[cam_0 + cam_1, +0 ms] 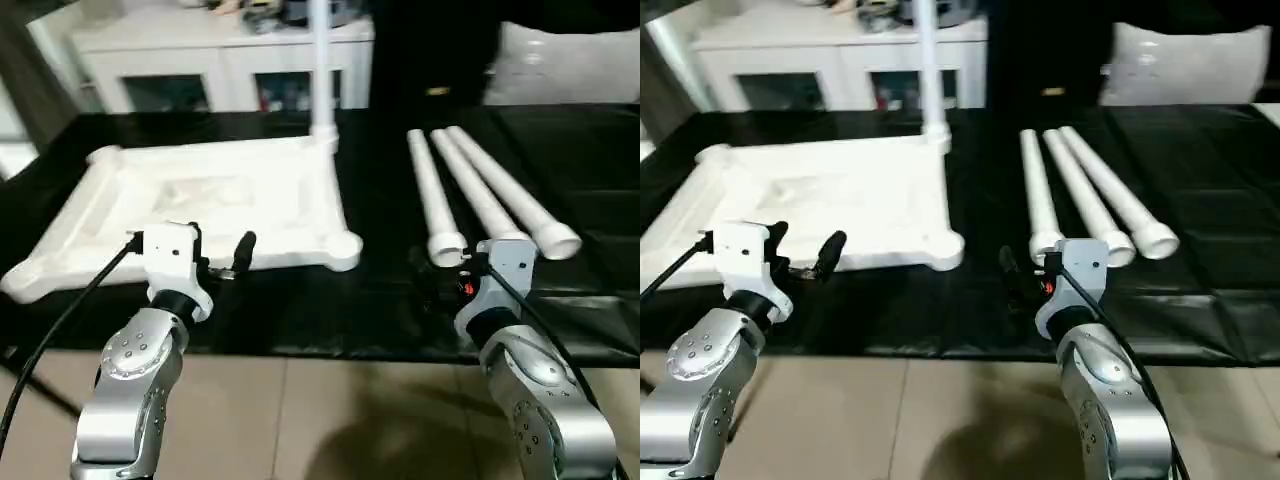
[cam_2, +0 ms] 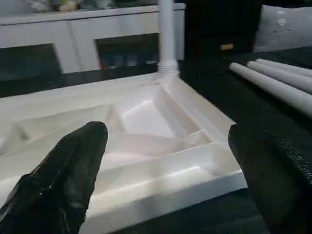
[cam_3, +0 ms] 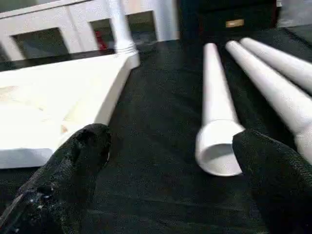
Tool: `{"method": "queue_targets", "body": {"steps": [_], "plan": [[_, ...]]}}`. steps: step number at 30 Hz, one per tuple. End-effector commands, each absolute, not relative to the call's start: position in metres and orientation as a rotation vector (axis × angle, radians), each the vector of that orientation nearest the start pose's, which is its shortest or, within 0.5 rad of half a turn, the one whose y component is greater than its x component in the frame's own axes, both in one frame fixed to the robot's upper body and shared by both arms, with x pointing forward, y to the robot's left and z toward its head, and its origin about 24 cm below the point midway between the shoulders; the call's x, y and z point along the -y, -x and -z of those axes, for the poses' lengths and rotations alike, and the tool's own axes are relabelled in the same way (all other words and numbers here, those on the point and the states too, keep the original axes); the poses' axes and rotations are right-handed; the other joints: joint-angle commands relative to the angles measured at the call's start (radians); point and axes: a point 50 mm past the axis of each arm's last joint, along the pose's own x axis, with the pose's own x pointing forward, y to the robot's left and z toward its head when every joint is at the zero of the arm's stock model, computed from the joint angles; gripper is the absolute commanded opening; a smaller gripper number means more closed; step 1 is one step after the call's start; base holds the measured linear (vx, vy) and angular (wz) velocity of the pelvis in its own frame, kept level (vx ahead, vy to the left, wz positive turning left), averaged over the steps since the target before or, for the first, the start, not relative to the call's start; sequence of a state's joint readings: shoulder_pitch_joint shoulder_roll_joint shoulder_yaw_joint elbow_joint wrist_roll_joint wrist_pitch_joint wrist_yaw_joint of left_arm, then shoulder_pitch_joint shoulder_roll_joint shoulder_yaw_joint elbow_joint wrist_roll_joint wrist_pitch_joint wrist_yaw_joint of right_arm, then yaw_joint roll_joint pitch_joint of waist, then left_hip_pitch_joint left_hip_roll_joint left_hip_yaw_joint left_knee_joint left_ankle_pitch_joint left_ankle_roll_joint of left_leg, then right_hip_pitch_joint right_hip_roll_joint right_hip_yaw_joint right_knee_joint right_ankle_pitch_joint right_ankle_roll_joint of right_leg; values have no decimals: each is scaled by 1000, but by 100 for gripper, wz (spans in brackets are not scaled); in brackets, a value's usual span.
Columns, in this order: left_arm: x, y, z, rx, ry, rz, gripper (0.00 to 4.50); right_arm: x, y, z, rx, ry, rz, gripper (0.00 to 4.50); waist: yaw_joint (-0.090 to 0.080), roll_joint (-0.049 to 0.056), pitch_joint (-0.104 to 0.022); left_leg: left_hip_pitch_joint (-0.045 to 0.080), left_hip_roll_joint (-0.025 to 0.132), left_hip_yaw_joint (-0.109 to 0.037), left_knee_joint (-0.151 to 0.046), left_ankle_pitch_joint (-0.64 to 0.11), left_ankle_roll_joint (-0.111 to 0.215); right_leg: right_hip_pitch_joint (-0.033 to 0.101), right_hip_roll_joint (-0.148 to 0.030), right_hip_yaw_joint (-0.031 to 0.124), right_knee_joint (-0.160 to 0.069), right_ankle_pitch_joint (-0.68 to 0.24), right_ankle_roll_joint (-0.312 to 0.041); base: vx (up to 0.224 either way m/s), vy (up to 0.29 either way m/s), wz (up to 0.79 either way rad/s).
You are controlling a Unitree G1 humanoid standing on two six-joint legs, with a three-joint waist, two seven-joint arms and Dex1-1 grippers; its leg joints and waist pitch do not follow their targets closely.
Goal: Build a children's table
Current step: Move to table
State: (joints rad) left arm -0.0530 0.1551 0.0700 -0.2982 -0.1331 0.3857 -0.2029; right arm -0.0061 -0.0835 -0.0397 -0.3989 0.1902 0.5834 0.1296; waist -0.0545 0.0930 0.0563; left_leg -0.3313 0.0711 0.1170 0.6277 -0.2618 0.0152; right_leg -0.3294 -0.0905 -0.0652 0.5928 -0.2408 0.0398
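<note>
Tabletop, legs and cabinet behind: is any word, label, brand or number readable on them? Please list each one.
None can be read.
The tabletop and the three lying legs are plain white, with no print visible.
A small yellowish tag on the dark object behind: too blurred to read.
Coloured items inside the cabinet: too blurred to read.

white tabletop (image 1: 215,200), white legs (image 1: 480,195), seemingly black cloth (image 1: 560,150)
</note>
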Motion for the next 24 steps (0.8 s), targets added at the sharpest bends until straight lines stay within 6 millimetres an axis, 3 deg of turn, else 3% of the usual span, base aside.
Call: {"method": "queue_targets", "body": {"steps": [1, 2, 4, 6, 8, 9, 10, 11, 12, 13, 14, 15, 16, 17, 18, 19, 20, 21, 22, 23, 24], "plan": [[-173, -260, -92, -35, -29, 178, 447, 149, -248, -88, -151, -97, -224, 450, 1, -19, -44, -16, 98, -52, -111, -475, 3, 42, -74, 54, -102, -540, -138, 86, -14, 1], [-173, -260, -92, -35, -29, 178, 447, 149, -248, -88, -151, -97, -224, 450, 4, -17, -50, -28, 95, -45, -107, -373, 37, 59, -74, 58, -102, -471, -174, 83, -10, 3], [-175, -259, -93, -35, -31, 172, 447, 147, -249, -87, -153, -87, -257, 450, 9, -28, -62, -28, 91, -38, -97, -219, 106, 73, -64, 53, -91, -306, -242, 112, -5, 4], [-176, -258, -93, -36, -33, 169, 447, 146, -249, -87, -152, -80, -269, 450, 19, -16, -74, -7, 89, -41, -84, -19, 216, 74, -47, 31, -67, -105, -302, 136, 1, 8], [-177, -258, -93, -37, -35, 167, 447, 145, -250, -87, -153, -75, -275, 450, 19, -16, -81, 18, 88, -52, -79, 97, 287, 57, -27, 18, -42, -4, -296, 163, 9, 6], [-177, -258, -93, -38, -36, 163, 447, 144, -250, -87, -155, -69, -284, 450, 6, -8, -85, 106, 109, -104, -69, 273, 417, -24, 4, -4, 12, 27, -219, 183, 10, 4], [-177, -258, -93, -38, -37, 163, 447, 144, -250, -86, -155, -68, -285, 450, 6, -8, -85, 106, 109, -104, -69, 273, 417, -24, 4, -4, 12, 27, -219, 183, 10, 4], [-177, -258, -93, -38, -37, 163, 447, 144, -250, -86, -156, -67, -287, 450, 1, -16, -77, 162, 149, -144, -69, 274, 459, -101, -10, 15, 49, -33, -92, 149, -13, 6], [-177, -258, -93, -39, -37, 163, 447, 143, -250, -86, -157, -59, -293, 450, 14, -32, -72, 144, 117, -122, -55, 263, 431, -95, -29, 37, 32, 13, -61, 139, -39, 10], [-177, -259, -93, -39, -38, 163, 447, 143, -251, -85, -158, -47, -301, 450, 22, -47, -68, 103, 71, -86, -38, 226, 396, -49, -40, 56, 4, 70, -78, 139, -39, 10], [-177, -259, -93, -39, -38, 163, 447, 143, -251, -85, -158, -47, -301, 450, 38, -63, -68, 36, 7, -40, -7, 178, 357, 33, -52, 97, -19, 139, -121, 154, -31, 11], [-177, -259, -93, -40, -38, 165, 447, 142, -251, -85, -157, -40, -308, 450, 74, -86, -90, -116, 11, -31, 94, 54, 273, 195, -168, 214, -43, 368, -243, 152, 12, 11], [-177, -259, -93, -40, -38, 166, 447, 142, -251, -85, -157, -36, -315, 450, 99, -70, -70, -141, 67, -60, 118, 19, 131, 173, -204, 203, -45, 523, -310, 152, 12, 11], [-177, -259, -93, -40, -38, 166, 447, 141, -251, -85, -157, -34, -318, 450, 109, -50, -62, -133, 74, -59, 72, 79, 38, 150, -133, 116, -42, 435, -336, 99, 3, -2], [-177, -259, -93, -40, -39, 167, 447, 141, -251, -85, -156, -33, -323, 450, 107, -4, -68, -84, 89, -49, -31, 162, 35, 119, -38, 38, -41, 222, -290, 92, -6, -6], [-177, -259, -93, -40, -39, 167, 447, 141, -251, -85, -156, -32, -325, 450, 100, 30, -70, -20, 129, -79, -77, 96, 81, 76, 22, 6, -5, 69, -213, 92, -6, -6], [-177, -259, -93, -39, -40, 167, 447, 140, -252, -85, -156, -30, -329, 450, 53, 39, -55, 40, 188, -151, -99, 55, 173, -11, 66, -10, 97, -87, -160, 108, 47, -3], [-178, -259, -93, -39, -40, 167, 447, 140, -252, -85, -156, -29, -332, 450, 49, 38, -82, 98, 216, -184, -67, 122, 373, -80, 27, 8, 156, -166, -34, 96, 55, 1], [-178, -259, -94, -39, -42, 167, 447, 139, -252, -85, -157, -25, -335, 450, 50, 30, -80, 91, 218, -180, -69, 149, 396, -91, 20, 13, 165, -143, 1, 96, 55, 1], [-178, -259, -94, -38, -42, 167, 447, 139, -252, -84, -157, -23, -336, 450, 61, 12, -67, 65, 215, -150, -90, 129, 406, -98, 11, 20, 171, -84, 38, 59, 26, 10], [-178, -259, -94, -38, -45, 167, 447, 139, -252, -84, -158, -21, -338, 450, 71, -10, -53, 30, 189, -107, -109, -10, 367, -77, -2, 36, 126, -27, 15, 0, 0, 0]]}}
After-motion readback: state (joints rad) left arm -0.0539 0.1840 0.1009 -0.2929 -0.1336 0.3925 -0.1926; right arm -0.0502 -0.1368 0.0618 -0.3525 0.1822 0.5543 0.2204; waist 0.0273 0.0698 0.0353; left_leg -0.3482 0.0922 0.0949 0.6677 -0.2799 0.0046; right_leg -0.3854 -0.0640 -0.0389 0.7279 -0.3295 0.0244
